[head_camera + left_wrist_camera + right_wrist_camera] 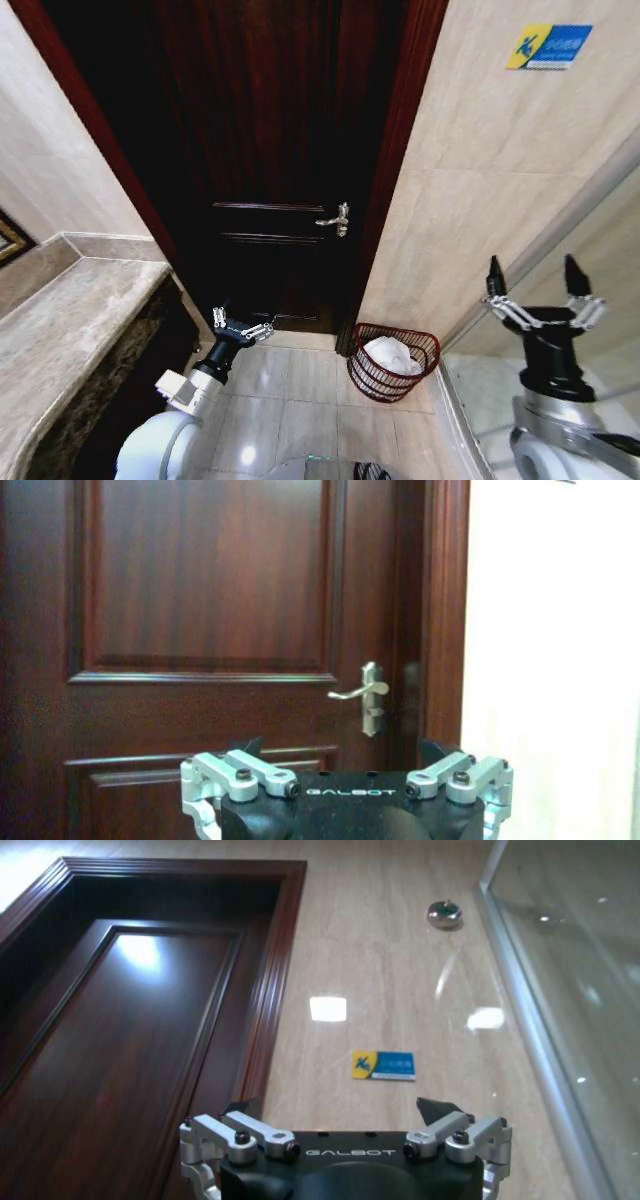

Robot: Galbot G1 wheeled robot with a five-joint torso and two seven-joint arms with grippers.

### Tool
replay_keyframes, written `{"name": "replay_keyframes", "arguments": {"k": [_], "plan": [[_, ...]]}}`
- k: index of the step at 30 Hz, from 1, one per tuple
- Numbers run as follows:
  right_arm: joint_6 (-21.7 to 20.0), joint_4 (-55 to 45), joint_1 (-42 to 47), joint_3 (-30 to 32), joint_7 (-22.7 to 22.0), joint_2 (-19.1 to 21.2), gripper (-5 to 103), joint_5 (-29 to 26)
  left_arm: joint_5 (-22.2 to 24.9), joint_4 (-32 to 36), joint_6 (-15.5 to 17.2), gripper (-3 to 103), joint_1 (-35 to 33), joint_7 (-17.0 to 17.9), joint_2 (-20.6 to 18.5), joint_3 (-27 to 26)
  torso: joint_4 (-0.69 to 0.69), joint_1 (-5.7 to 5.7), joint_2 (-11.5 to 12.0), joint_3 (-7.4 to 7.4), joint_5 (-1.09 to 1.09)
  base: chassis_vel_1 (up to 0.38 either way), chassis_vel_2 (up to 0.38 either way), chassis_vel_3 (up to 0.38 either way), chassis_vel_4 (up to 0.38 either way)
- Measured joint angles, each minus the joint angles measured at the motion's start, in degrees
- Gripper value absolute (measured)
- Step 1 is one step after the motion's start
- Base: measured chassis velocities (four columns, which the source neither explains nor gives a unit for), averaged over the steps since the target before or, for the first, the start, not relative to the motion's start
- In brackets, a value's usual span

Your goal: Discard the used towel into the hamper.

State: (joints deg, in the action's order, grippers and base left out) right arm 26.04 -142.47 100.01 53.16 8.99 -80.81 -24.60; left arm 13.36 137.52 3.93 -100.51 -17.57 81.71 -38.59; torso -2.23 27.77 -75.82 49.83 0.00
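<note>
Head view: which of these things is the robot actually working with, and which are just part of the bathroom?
Part of the job:
hamper
white towel, lying inside it
left gripper, open, low near the door
right gripper, open, raised by the glass

Just there:
door
door handle
stone counter
wall sticker

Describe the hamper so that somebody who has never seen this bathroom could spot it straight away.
Find the dark wooden door straight ahead, then drop to the tiled floor at the foot of its right-hand frame. There, against the beige wall, stands the hamper, a small round open-weave basket. It is the only reddish-brown container on the floor, and a white towel lies bunched inside it.
</note>
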Motion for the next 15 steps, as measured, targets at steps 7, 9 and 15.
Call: {"name": "replay_keyframes", "arguments": {"k": [7,9,15], "plan": [[-1.0,-0.8,-0.7,-1.6,0.1,-1.0,100,1.5,0.0,0.0,0.0,100,0.0,0.0,0.0,0.0,0.01,0.0,0.0,0.0,0.0,-0.072,-0.077,-0.074,-0.076],[-1.1,-0.9,-0.9,-1.5,0.1,-1.0,100,1.6,0.0,0.0,0.0,100,0.0,0.0,0.0,0.0,0.0,0.0,0.0,0.0,0.0,-0.092,-0.094,-0.097,-0.099],[-1.9,-1.0,-1.0,-0.9,-0.8,-1.0,100,1.6,0.0,0.0,0.0,100,0.0,0.0,0.0,0.0,0.0,0.0,0.0,0.0,0.0,-0.103,-0.107,-0.115,-0.114]]}}
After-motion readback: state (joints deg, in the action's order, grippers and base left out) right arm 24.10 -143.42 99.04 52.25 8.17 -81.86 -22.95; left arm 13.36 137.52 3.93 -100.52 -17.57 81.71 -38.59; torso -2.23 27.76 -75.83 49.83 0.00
